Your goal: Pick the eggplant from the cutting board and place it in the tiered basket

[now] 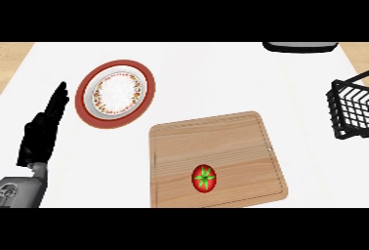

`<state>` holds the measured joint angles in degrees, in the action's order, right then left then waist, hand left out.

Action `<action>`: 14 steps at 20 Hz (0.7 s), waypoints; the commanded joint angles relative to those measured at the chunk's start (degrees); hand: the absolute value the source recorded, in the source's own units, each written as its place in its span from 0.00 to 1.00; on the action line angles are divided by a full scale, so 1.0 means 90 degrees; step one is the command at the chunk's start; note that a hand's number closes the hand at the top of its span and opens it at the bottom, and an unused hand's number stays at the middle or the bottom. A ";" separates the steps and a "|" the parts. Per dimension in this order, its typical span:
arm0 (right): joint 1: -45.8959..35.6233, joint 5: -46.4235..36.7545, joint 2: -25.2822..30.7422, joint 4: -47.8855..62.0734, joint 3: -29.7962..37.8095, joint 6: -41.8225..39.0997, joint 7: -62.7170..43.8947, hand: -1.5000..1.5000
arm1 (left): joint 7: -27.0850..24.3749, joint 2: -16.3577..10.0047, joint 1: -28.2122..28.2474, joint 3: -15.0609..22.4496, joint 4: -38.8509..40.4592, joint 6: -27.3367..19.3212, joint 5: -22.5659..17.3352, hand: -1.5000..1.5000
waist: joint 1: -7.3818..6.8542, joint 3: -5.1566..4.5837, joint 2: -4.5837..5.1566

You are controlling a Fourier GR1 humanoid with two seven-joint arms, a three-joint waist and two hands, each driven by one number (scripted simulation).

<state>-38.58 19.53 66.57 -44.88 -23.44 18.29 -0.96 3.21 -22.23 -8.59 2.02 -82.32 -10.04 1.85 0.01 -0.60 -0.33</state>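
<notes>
- A small red, rounded vegetable with a green star-shaped stalk [205, 177] is seen lying on the pale wooden cutting board [216, 146], near the board's lower edge. It looks more like a tomato than an eggplant; no purple eggplant is visible. It is taken as the task's thing.
- The vegetable is touched by nothing and rests free on the board, well to the right of the left hand.
- The black left hand [43, 132] is held at the view's left edge, fingers straight, pressed together and pointing up. Nothing is held; it appears to be resting.
- The right hand is not shown.
- The black wire tiered basket [349, 110] is set far right of the left hand, beyond the board, partly cut off. No vegetable is seen in its visible part.
- A round red-rimmed white plate [115, 93] lies just right of the left hand's fingertips.
- A dark object [299, 46] at the top edge cannot be identified.
</notes>
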 commanded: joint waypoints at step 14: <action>0.2504 0.2056 0.1728 0.0687 0.2582 -0.2020 0.0493 0.00 | 0.0163 0.0010 0.0519 -0.0252 -0.0449 0.0088 0.0031 0.50 | 0.0329 0.0073 -0.0061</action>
<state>-23.14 32.79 79.12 -42.07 -5.72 6.37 -1.41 3.94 -21.46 -6.54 0.79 -83.98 -9.96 3.07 2.10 -0.02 -0.58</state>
